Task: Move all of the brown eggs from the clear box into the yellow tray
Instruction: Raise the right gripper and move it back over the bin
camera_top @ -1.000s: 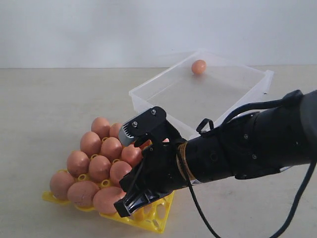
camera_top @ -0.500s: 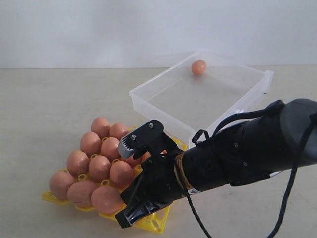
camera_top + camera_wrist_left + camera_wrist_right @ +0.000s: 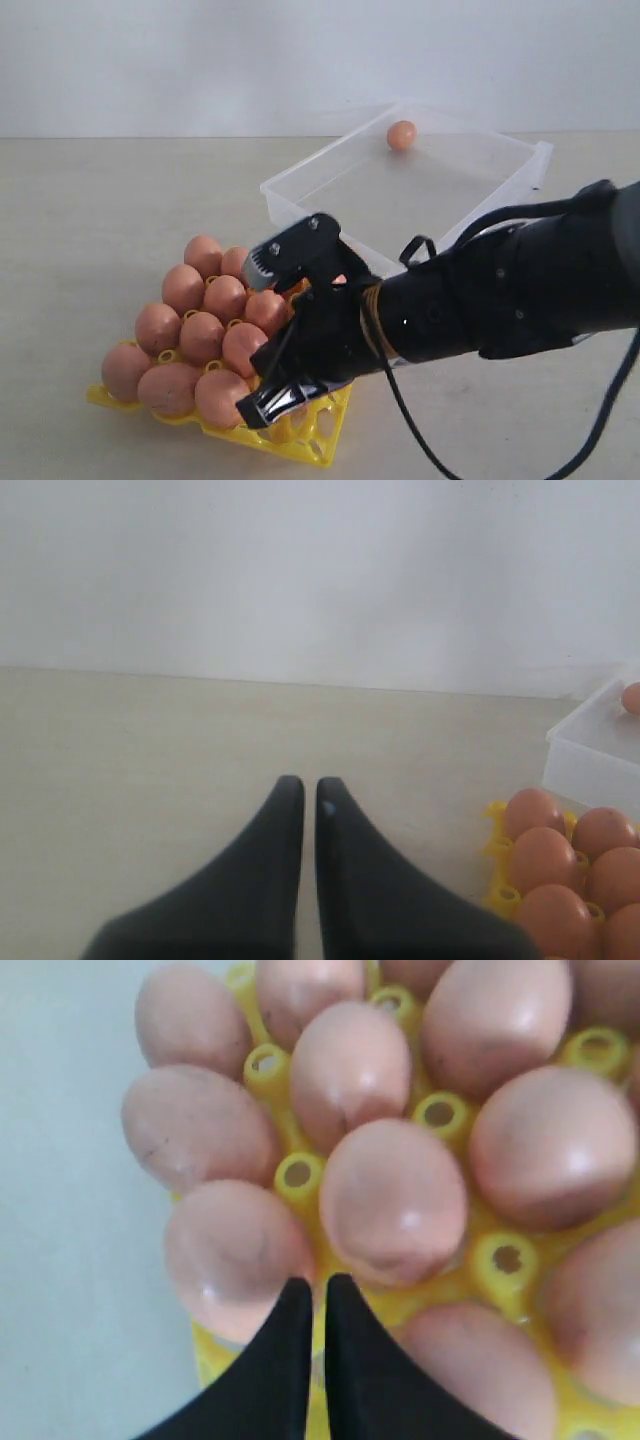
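Brown eggs (image 3: 392, 1200) lie just beyond the closed, empty right gripper (image 3: 318, 1288).

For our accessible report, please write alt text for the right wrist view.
The shut black hand points its tips at brown eggs sitting closely in the cups of the yellow tray. Pale table shows beside the tray.

This looks like a lab test bench to me: a plain pale table (image 3: 90, 200) against a blank white wall (image 3: 200, 60), my black cabled arm (image 3: 520, 290) over it.
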Controlling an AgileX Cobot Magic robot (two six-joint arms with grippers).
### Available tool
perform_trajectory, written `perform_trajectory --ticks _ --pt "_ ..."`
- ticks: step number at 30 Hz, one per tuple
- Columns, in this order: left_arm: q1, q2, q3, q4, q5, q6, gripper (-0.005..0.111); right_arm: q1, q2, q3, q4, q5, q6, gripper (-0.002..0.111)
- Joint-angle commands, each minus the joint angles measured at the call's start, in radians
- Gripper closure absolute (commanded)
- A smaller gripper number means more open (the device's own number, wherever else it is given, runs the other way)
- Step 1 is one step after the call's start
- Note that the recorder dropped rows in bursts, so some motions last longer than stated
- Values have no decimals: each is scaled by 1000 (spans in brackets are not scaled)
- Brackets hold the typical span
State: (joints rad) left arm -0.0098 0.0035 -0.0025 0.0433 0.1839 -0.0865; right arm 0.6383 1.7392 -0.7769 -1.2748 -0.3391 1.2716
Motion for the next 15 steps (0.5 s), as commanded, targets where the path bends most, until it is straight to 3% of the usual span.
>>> perform_trajectory --ticks 1,5,7,9,11,15 --pt "6 -3 3 -1 -5 1 103 0 -193 -3 0 202 1 109" --pt "6 -3 3 -1 -5 1 103 0 -331 -23 2 531 1 109" --pt "6 -3 3 -1 -5 1 103 -6 -329 -59 -42 776 1 109" --pt "6 -3 3 -1 -5 1 103 -57 -266 -99 -79 880 -6 109" --pt "6 -3 3 -1 -5 1 103 -159 -177 -163 -2 814 -66 109" --pt "6 -3 3 -1 -5 1 103 -375 44 -365 455 637 -314 109"
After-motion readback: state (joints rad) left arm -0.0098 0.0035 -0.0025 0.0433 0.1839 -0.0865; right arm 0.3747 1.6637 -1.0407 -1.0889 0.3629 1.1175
